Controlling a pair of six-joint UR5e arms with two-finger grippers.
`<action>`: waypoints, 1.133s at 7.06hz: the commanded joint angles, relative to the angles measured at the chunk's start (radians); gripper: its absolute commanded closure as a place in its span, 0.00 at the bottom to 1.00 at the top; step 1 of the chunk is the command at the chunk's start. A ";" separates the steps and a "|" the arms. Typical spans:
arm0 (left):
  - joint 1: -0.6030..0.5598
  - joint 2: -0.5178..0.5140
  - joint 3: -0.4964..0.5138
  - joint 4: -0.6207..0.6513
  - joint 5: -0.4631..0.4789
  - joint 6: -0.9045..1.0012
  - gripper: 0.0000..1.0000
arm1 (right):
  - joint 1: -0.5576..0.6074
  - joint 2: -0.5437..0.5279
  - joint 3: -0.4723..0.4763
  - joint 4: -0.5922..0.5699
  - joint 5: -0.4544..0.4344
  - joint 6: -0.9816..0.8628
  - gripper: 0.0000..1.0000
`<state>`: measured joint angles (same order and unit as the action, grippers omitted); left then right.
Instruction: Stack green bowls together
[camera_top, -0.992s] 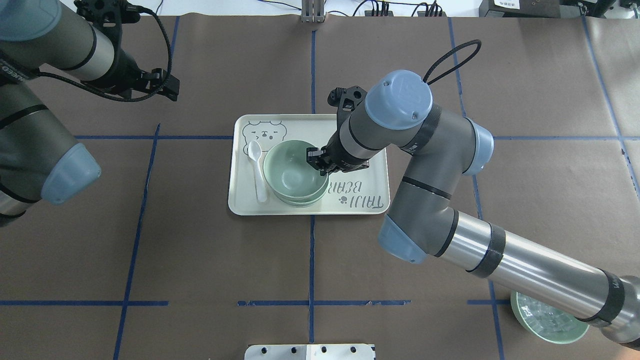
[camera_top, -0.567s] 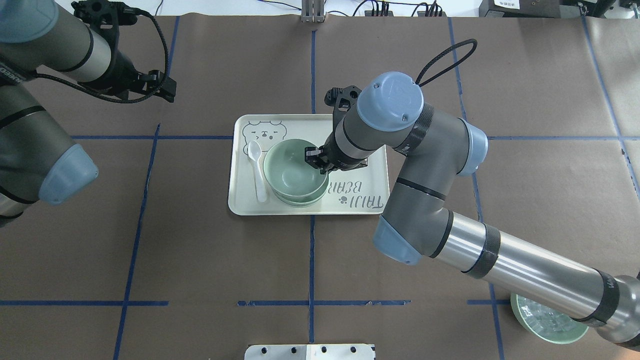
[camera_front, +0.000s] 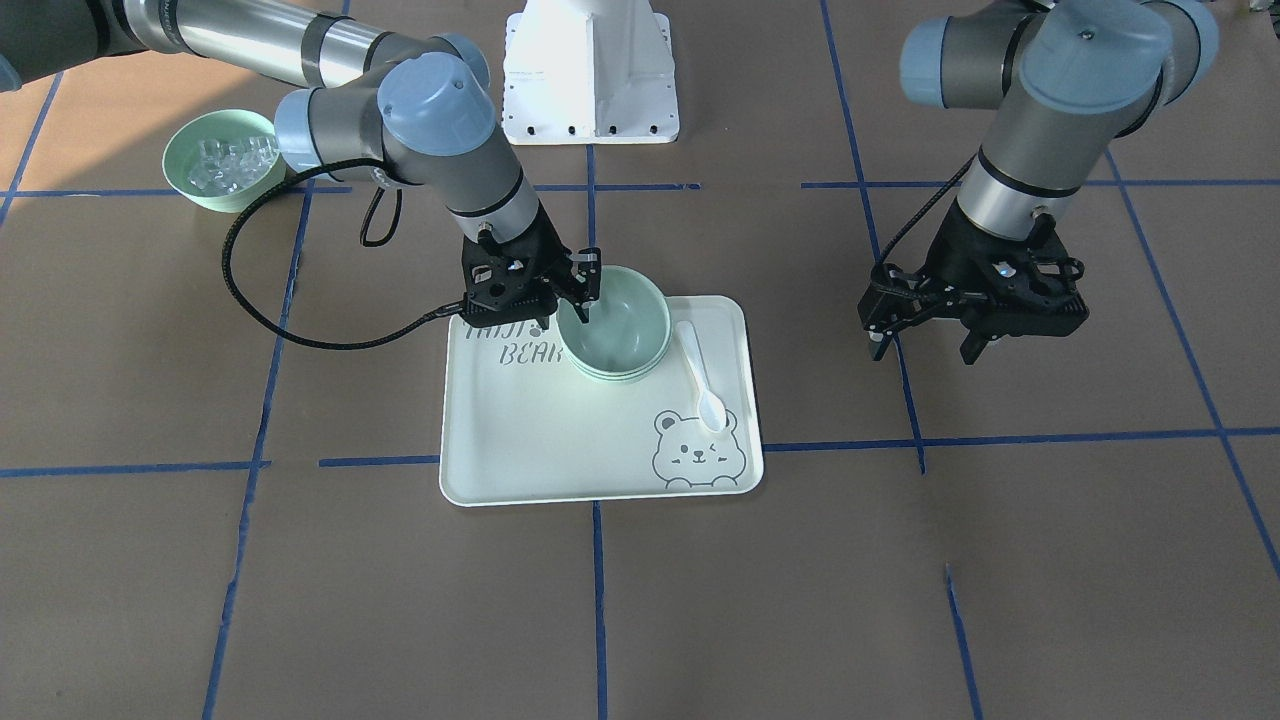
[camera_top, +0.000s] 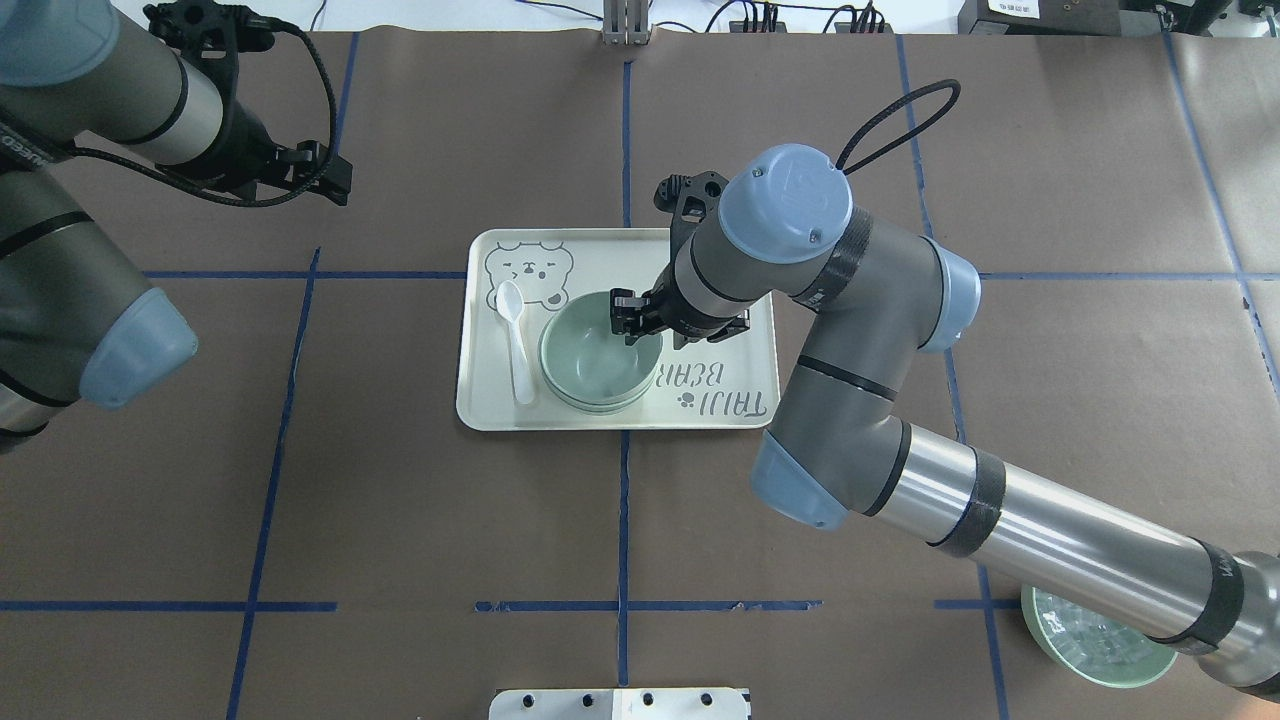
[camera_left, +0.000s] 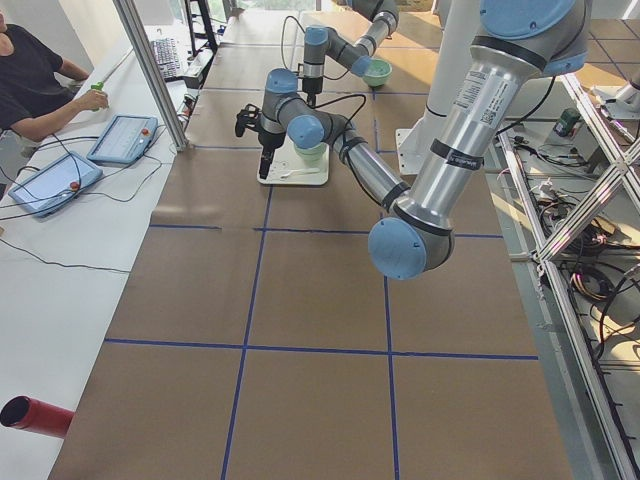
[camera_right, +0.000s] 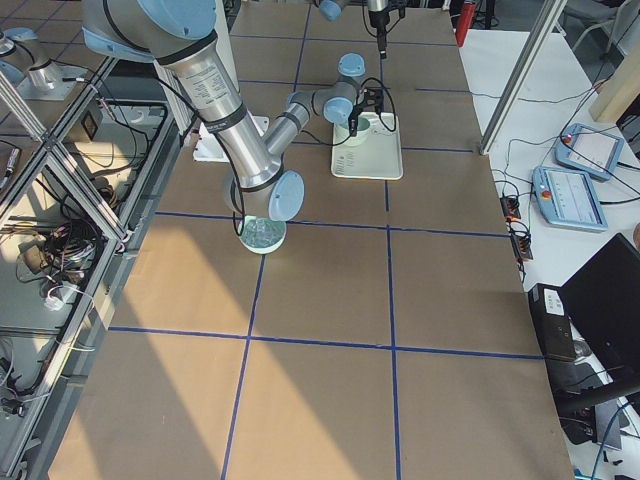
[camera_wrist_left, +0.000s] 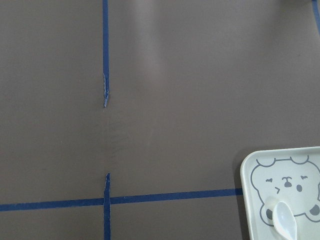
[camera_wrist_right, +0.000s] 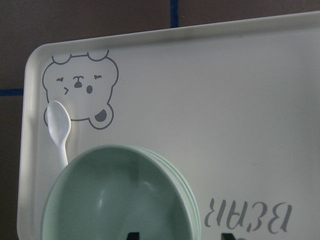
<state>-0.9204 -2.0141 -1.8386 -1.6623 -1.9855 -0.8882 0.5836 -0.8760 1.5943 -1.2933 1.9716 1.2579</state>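
The pale green bowls (camera_top: 598, 362) sit nested in one stack on the bear-printed tray (camera_top: 720, 412). The stack also shows in the front view (camera_front: 615, 330) and in the right wrist view (camera_wrist_right: 120, 200), where three rims show. My right gripper (camera_top: 652, 338) is at the stack's rim on the lettered side of the tray. One finger is inside the top bowl and one outside. In the right wrist view the fingertips (camera_wrist_right: 132, 236) stand well apart, so it is open. My left gripper (camera_front: 925, 342) is open and empty, hovering over the bare table away from the tray.
A white spoon (camera_top: 515, 340) lies on the tray beside the stack, near the bear print. A green bowl of clear cubes (camera_top: 1095, 640) stands at the table's near right, under my right arm. The robot's white base (camera_front: 590, 70) is on the near side of the tray.
The top bowl has dropped from a raised position into the stack. My right gripper has opened. My left arm has barely moved.
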 joint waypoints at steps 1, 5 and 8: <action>0.000 0.003 0.002 0.001 0.001 0.003 0.00 | 0.028 -0.012 0.007 -0.004 0.012 -0.005 0.00; -0.090 0.090 -0.004 0.007 -0.042 0.232 0.00 | 0.143 -0.170 0.264 -0.309 0.030 -0.297 0.00; -0.305 0.227 0.031 0.010 -0.156 0.619 0.00 | 0.383 -0.392 0.328 -0.310 0.224 -0.629 0.00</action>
<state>-1.1459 -1.8385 -1.8248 -1.6538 -2.1101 -0.4090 0.8546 -1.1721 1.9027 -1.6006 2.1145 0.7885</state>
